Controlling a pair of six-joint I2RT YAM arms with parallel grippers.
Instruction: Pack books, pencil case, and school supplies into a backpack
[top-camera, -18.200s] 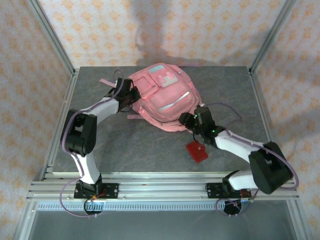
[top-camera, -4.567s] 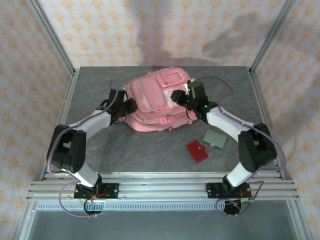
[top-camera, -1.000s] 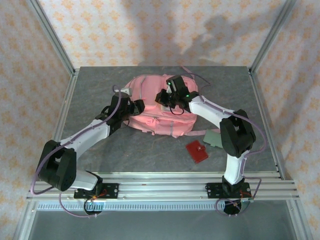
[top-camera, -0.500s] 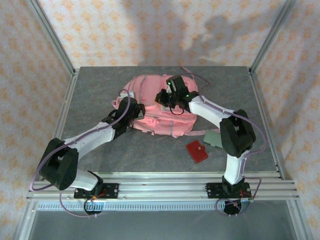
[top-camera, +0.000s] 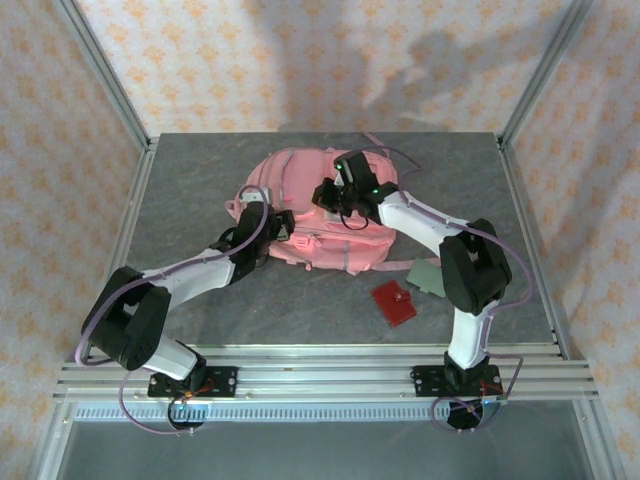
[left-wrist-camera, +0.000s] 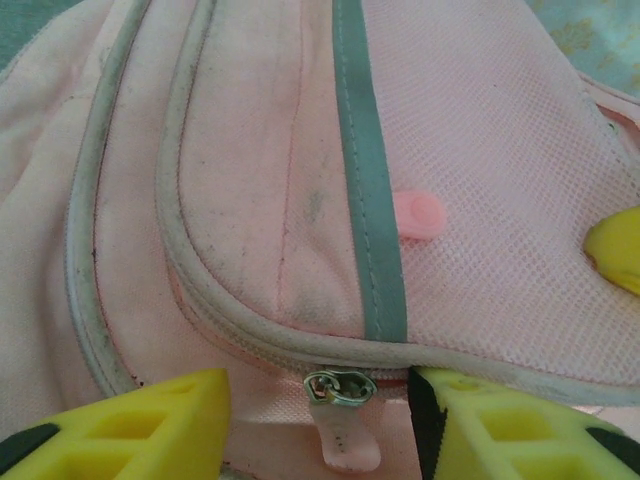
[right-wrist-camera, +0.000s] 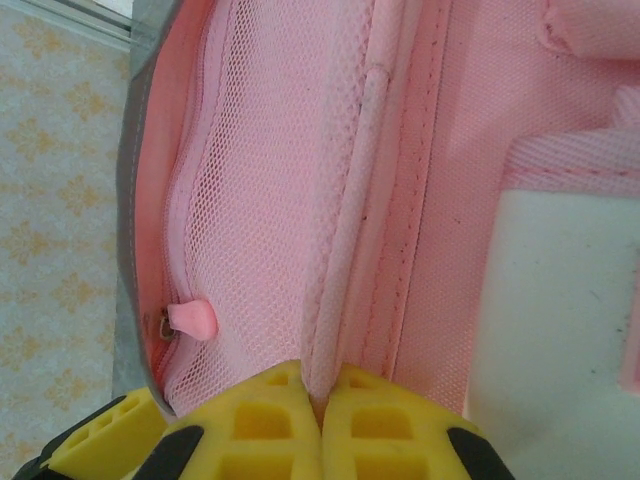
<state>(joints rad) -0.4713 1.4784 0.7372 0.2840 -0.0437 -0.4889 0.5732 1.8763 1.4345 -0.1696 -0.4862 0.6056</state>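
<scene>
Over the last second the left pincer has shifted slightly toward the near side, at the backpack's left end. Its jaws now stand apart on either side of a metal zipper pull, which sits in the gap, not yet gripped. The right pincer has not moved: its jaws stay pressed together on a ridge of pink fabric, pinning the backpack, which lies right under both pincers. This looks like lining up to unzip a compartment, and probably nothing can go in until that opens. The red pad and grey-green card wait on the table, well off to the near right of the right pincer.
</scene>
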